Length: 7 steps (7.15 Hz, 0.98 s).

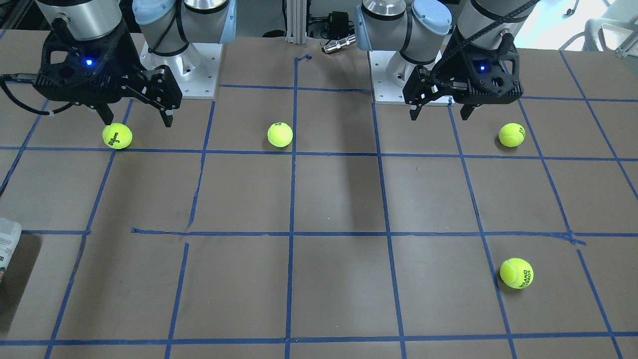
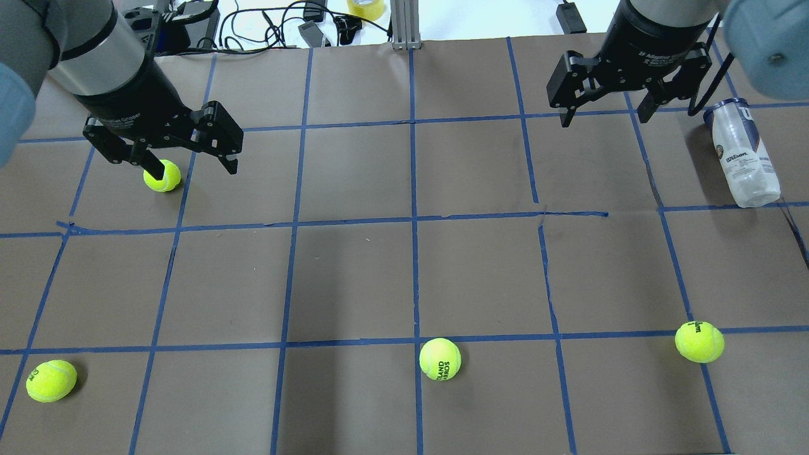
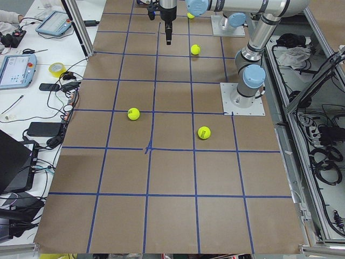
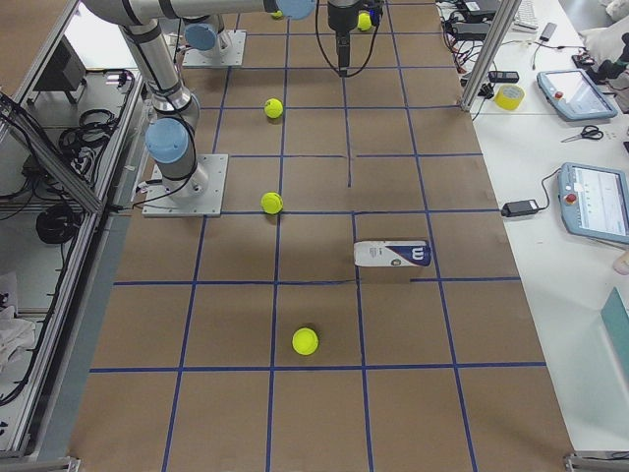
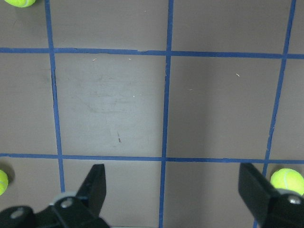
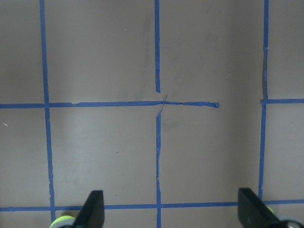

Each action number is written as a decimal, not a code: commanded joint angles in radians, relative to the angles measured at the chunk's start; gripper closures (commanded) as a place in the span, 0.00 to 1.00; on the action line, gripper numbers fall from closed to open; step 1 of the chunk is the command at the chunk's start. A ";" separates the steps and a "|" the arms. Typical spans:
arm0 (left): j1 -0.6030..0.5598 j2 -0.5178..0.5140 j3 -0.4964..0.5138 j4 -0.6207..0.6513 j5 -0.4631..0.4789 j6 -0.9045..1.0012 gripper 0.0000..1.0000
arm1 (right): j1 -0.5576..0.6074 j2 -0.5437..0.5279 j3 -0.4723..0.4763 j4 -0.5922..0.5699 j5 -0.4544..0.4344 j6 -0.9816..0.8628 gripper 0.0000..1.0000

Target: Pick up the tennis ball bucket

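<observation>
The tennis ball bucket [image 2: 742, 155] is a clear can with a white and navy label. It lies on its side at the table's far right, and also shows in the exterior right view [image 4: 393, 254]. Only its end shows at the left edge of the front-facing view [image 1: 7, 244]. My right gripper [image 2: 605, 118] [image 1: 137, 119] hangs open and empty above the table, to the left of the bucket and apart from it. My left gripper [image 2: 193, 165] [image 1: 439, 114] hangs open and empty on the other side. Both wrist views show bare table between open fingers [image 5: 97, 185] [image 6: 95, 206].
Several loose yellow-green tennis balls lie on the brown table: one [image 2: 162, 175] on the left, three in a row nearer the robot [image 2: 50, 380] [image 2: 440, 359] [image 2: 699, 342]. Blue tape lines [image 2: 414, 221] grid the table. Cables and a tape roll [image 2: 365, 7] lie beyond the far edge.
</observation>
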 commanded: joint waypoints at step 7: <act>0.000 0.000 0.000 0.004 -0.002 0.000 0.00 | -0.040 0.042 0.006 -0.077 0.001 0.012 0.00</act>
